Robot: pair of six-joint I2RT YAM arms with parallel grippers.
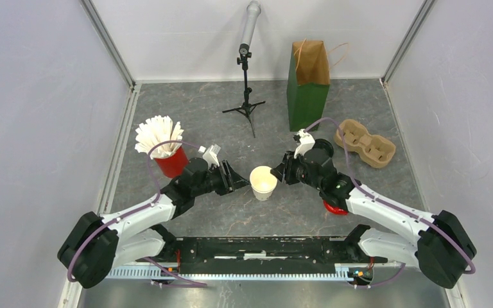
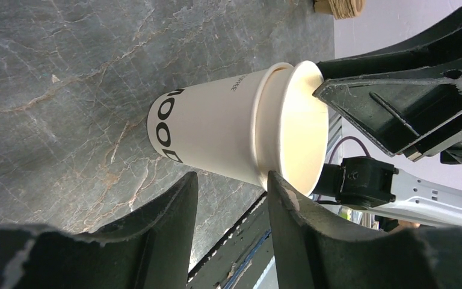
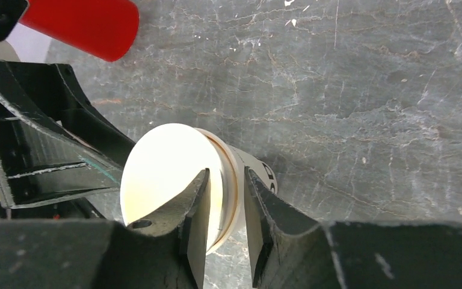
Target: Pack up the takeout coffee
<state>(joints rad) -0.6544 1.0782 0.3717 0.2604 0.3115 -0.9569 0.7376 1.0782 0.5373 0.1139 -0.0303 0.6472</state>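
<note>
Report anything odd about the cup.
The cup has no lid: its mouth is open, and a black lid lies behind the right gripper. The right gripper straddles its rim, one finger inside the cup and one outside.

Bright even light w/ soft shadows

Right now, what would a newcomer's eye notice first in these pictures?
A lidless cream paper cup stands in the middle; the right gripper is part open at its rim and the left gripper is open beside it. A tall green paper bag stands at the back, a red cup of white sticks on the left.
</note>
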